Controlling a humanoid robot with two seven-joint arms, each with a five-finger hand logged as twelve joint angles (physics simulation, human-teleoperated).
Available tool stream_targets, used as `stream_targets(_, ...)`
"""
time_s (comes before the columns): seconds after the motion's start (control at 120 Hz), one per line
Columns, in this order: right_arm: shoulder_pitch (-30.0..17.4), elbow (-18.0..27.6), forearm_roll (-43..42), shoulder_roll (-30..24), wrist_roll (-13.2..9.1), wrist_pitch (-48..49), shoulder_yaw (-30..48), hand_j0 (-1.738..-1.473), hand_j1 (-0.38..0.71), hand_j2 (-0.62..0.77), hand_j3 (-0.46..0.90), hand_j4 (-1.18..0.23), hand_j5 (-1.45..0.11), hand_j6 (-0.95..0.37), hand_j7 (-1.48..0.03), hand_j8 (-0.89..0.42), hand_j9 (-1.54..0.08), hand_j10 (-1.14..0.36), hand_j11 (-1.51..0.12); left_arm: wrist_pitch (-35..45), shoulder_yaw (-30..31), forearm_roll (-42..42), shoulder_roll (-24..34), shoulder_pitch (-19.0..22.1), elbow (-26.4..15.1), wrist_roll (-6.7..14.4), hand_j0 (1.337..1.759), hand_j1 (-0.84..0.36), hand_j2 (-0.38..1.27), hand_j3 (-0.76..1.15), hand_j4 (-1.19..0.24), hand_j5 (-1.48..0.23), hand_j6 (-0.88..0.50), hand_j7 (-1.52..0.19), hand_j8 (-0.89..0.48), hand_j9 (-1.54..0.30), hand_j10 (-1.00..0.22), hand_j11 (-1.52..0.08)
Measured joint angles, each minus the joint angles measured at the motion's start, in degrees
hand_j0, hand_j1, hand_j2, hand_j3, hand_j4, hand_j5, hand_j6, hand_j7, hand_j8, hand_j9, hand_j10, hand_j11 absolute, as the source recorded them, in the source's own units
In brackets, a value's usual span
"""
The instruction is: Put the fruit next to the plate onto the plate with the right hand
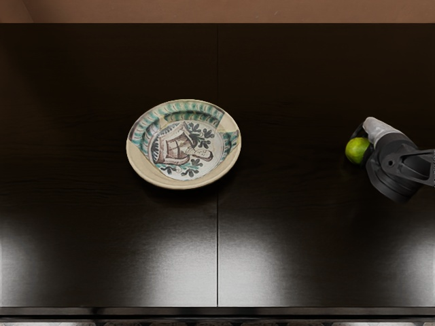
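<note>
one fruit, a green lime (356, 151), lies on the tabletop (306, 258) well to the right of the plate (182, 183), near the right edge of the view. the right robot hand (394, 163) comes in from that edge and meets the lime's right side. the lime shows at the hand's left end, toward the plate. whether the robot hand is closed on the lime or only touching it cannot be told, because the dark hand body hides the contact. the left arm is not in view.

key relation: the lime lies to the left of the right robot hand, on the side facing the plate. the plate lies farther left at about the same height in the view. the lime is round, so no long axis limits the approach. the right robot hand is the only one shown, which agrees with the task.

judgement: the work is at the grasp stage, and the lime is not yet on the plate. the coming move calls for a firm hold, a lift, and a leftward carry over bare tabletop to the plate's hollow. risk: the round lime may roll leftward if pushed rather than enclosed.
</note>
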Motion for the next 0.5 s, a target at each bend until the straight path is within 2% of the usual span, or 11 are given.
stream_targets(0.317,0.73,0.24,0.28,0.47,0.0,0.36,0.03,-1.649,0.21,0.09,0.0,-0.39,-0.89,-0.29,-0.86,-0.37,-0.88,-0.6,-0.88,0.0,0.02,-0.02,0.0,0.0,-0.01,0.0,1.658,0.34,0.0,0.0,-0.01,-0.01,-0.01,-0.01,-0.01,-0.01,-0.01,-0.01)
stream_targets(0.5,2.98,1.57,1.64,-0.08,0.01,0.87,0.1,-1.648,0.2,0.07,0.0,-0.37,-0.92,-0.29,-0.88,-0.36,-0.9,-0.59,-0.89,0.0,0.03,-0.03,0.0,0.0,0.0,0.0,1.658,0.34,0.0,0.0,-0.01,-0.01,-0.01,-0.01,-0.01,-0.01,-0.01,-0.01)
